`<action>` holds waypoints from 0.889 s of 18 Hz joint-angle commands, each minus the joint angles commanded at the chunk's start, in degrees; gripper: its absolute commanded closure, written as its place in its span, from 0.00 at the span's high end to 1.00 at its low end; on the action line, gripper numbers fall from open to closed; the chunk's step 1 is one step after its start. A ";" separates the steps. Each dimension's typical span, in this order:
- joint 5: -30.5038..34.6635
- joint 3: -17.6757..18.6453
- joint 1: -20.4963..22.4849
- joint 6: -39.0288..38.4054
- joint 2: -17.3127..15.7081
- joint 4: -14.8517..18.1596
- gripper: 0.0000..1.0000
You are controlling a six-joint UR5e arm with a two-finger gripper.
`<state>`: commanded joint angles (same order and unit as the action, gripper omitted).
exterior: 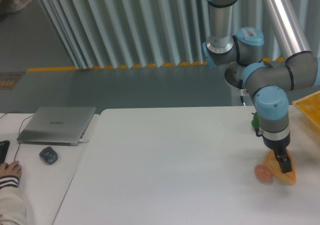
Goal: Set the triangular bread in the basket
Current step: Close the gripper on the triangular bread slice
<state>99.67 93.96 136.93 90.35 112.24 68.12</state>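
Note:
The triangular bread, a golden-orange wedge, lies on the white table near the right edge. My gripper points down onto it, its dark fingers well above the wedge, and they hide the jaw gap. A corner of the yellow-orange basket shows at the right border, behind and to the right of the bread.
A small reddish-brown egg sits against the bread's left side. A green pepper is partly hidden behind my arm. On the left side table are a closed laptop, a mouse and a person's hand.

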 joint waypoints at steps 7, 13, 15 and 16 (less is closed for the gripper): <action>0.00 0.00 -0.44 -0.44 0.17 -0.09 0.98; 0.00 -0.17 -0.44 0.17 0.35 0.00 0.88; 0.35 -0.44 -0.44 0.35 0.35 0.00 0.76; 0.44 -0.44 -0.44 0.44 0.35 0.09 0.73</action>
<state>100.11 93.52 136.49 90.79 112.59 68.20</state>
